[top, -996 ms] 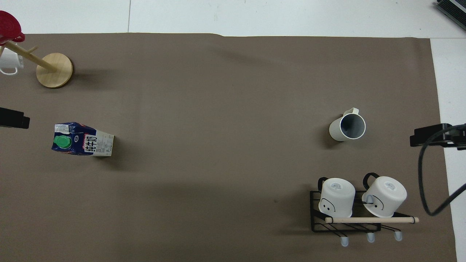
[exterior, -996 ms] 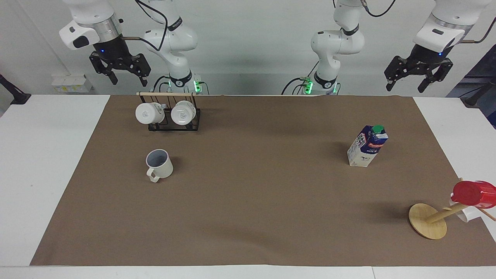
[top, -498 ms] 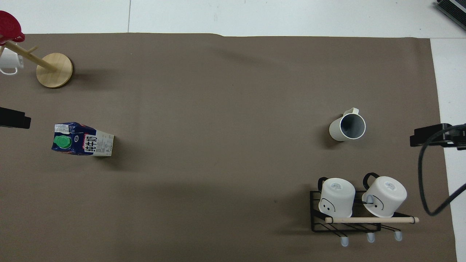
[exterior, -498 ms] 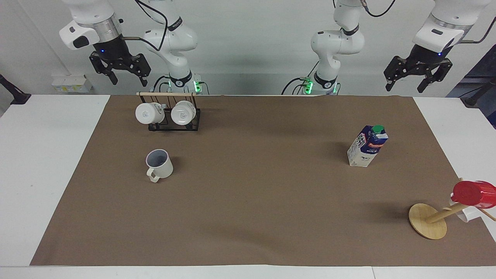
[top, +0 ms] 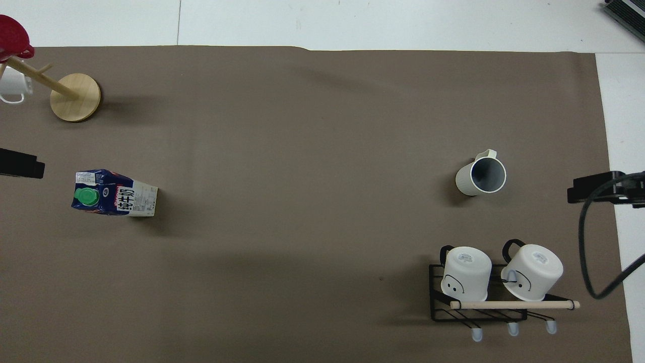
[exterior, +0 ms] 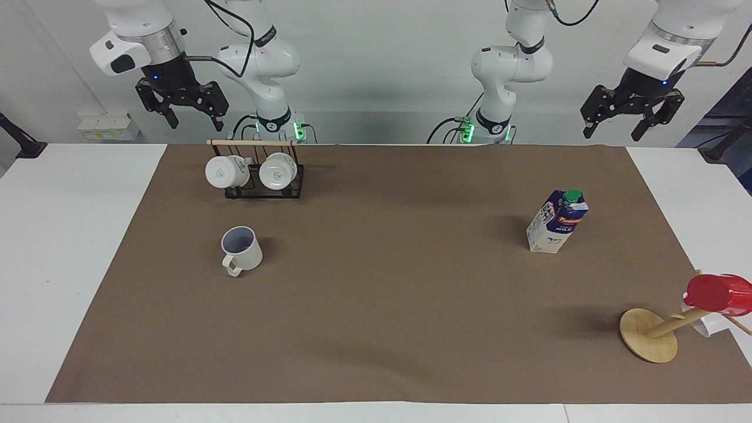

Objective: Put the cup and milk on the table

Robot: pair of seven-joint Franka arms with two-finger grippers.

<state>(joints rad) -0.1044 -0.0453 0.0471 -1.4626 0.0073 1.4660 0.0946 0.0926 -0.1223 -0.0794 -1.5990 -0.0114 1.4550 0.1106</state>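
The milk [exterior: 557, 221], its side reading "MILK", stands below the raised left gripper [exterior: 632, 120], fingers apart; the cup [exterior: 241, 249] below the right gripper [exterior: 190, 114], likewise apart.

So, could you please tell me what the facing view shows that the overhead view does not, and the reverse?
Only the facing view shows the right gripper and left gripper whole, raised, open and empty. Only the overhead view shows the faces drawn on the two racked mugs and looks straight down onto the milk. Both show the cup and milk standing on the table, and the wooden stand with the red cup.
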